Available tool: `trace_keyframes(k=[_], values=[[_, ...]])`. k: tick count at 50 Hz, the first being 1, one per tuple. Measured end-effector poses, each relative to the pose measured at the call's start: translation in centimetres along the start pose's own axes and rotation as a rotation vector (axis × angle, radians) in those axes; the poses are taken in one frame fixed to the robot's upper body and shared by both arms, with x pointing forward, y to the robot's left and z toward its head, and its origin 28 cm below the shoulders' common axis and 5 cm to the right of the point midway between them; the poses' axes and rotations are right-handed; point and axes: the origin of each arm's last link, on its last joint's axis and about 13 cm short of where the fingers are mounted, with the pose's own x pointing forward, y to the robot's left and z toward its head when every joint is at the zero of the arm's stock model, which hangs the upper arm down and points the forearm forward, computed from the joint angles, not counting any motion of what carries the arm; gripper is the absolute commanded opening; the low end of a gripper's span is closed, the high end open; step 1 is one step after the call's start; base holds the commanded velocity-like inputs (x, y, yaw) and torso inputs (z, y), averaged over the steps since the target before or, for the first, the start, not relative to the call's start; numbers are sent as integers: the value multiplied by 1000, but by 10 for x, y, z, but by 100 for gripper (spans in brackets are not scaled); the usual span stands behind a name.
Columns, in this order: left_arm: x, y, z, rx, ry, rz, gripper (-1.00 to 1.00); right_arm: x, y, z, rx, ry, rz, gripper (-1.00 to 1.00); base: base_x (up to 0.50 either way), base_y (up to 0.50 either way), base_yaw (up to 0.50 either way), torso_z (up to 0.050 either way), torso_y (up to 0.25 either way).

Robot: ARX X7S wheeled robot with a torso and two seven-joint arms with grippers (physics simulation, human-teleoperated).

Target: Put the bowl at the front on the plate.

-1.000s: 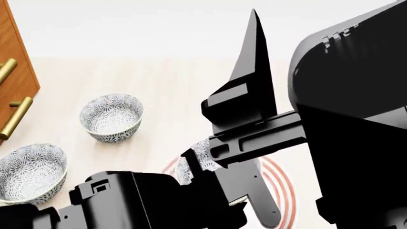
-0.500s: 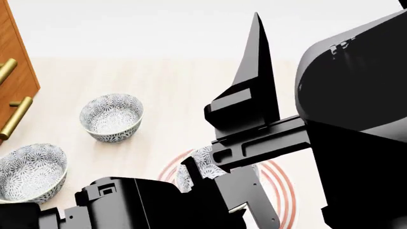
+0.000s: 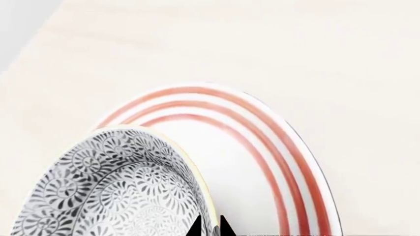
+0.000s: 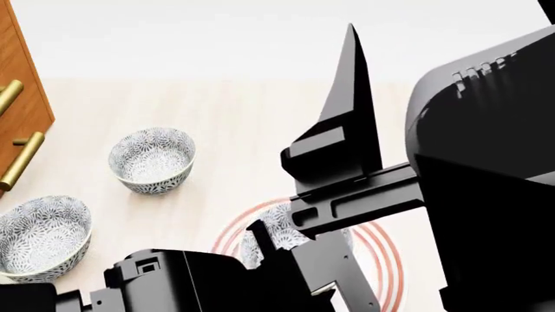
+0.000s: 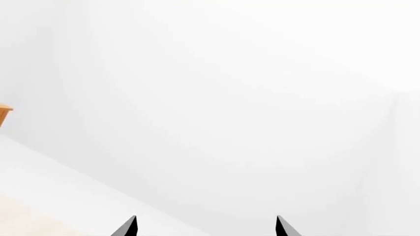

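Blue-grey flower print on white ceramic, inside and out: that's the bowl (image 3: pixel 121 189), small, round, deep, pale cream rim edge. It sits over the plate (image 3: pixel 262 147), which is wide, shallow and white with three thin red rings near the rim. Whether the bowl's base actually touches the plate I can't tell.

Left wrist view: the bowl's rim runs right between two black fingertips (image 3: pixel 194 228) at the frame edge, so the left pincer (image 3: pixel 208 227) is clenched on the bowl's wall, one tip inside, one outside. Plate rings show past the bowl, pale wood table (image 3: pixel 315 44) beyond.

Head view: the same bowl (image 4: pixel 277 229) is mostly hidden by black arm parts, only a patch of pattern showing, with red ring arcs of the plate (image 4: pixel 388 260) either side. The left pincer (image 4: pixel 290 260) is at the bowl but its tips are blocked here. This view adds what the wrist cameras miss: two more matching bowls on the table, one (image 4: pixel 152 159) at about 10 o'clock from the plate, another (image 4: pixel 41 237) at about 9 o'clock near the frame edge. A wooden cabinet (image 4: pixel 22 97) with brass handles is further toward 10 o'clock.

Right wrist view: only two black fingertips (image 5: pixel 126 228) set wide apart against white background, so the right pincer (image 5: pixel 205 228) is released and empty. The right arm in head view is raised, well above the table.
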Motion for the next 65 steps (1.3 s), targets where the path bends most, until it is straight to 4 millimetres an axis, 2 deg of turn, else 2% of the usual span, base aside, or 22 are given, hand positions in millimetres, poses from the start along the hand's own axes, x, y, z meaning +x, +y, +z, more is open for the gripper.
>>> trace_keyframes(k=[62,63,65], values=[[8,-10,-13,0,-4,13,-100,-4,0,-4,3,4,-4,100,0,0,0,0,0],[8,-10,-13,0,-4,13,100,-4,0,-4,3,4,-4,100,0,0,0,0,0],[9,-9,-13,0,-4,18,100,-4,0,-4,3,4,-4,100,0,0,0,0,0]])
